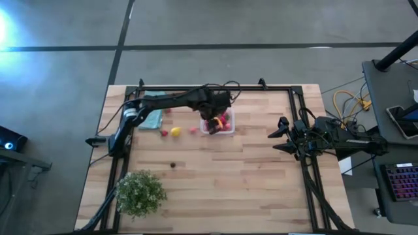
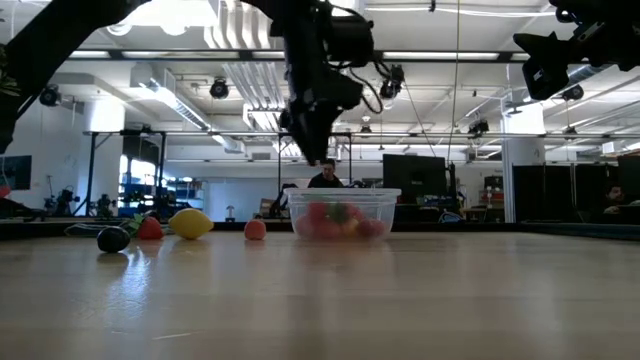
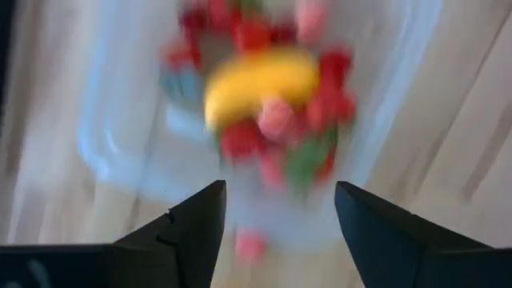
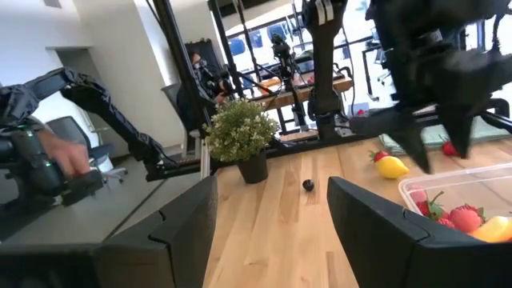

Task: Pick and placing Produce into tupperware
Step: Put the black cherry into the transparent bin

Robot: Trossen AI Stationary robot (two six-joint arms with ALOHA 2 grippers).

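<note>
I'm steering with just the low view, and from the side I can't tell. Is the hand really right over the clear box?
Observer: Yes. In the left wrist view, the left hand points straight down into the tupperware, with its fingers apart.
Operator: Is the banana in there? I only see a yellow smudge.
Observer: It is. The banana lies inside, on top of the red pieces.
Operator: Where on the table is the other hand?
Observer: From above, the right hand waits open by the right edge of the table, apart from the box.
</note>
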